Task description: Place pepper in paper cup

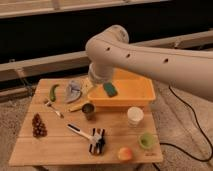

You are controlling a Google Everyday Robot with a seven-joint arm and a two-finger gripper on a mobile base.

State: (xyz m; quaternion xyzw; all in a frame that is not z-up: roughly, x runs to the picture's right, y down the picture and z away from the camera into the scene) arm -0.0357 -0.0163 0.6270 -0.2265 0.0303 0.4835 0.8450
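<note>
Because the slender curved green chili pepper (53, 92) lies untouched at the wooden bench's (50, 150) upper left, well apart from the off-white paper cup (135, 115) right of centre, the pincer (96, 84) hangs wide open and empty mid-frame.

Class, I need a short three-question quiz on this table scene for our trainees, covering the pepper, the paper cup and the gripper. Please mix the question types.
1. Multiple choice: Where does the pepper lie?
A) on the floor
B) on the table, near its far left corner
C) inside a bowl

2. True or false: The paper cup lies tipped over on its side.

3. Fill in: The gripper hangs at the left end of the yellow ____, beside the dark green sponge.

Key
1. B
2. False: it stands upright, in front of the tray.
3. tray
</note>
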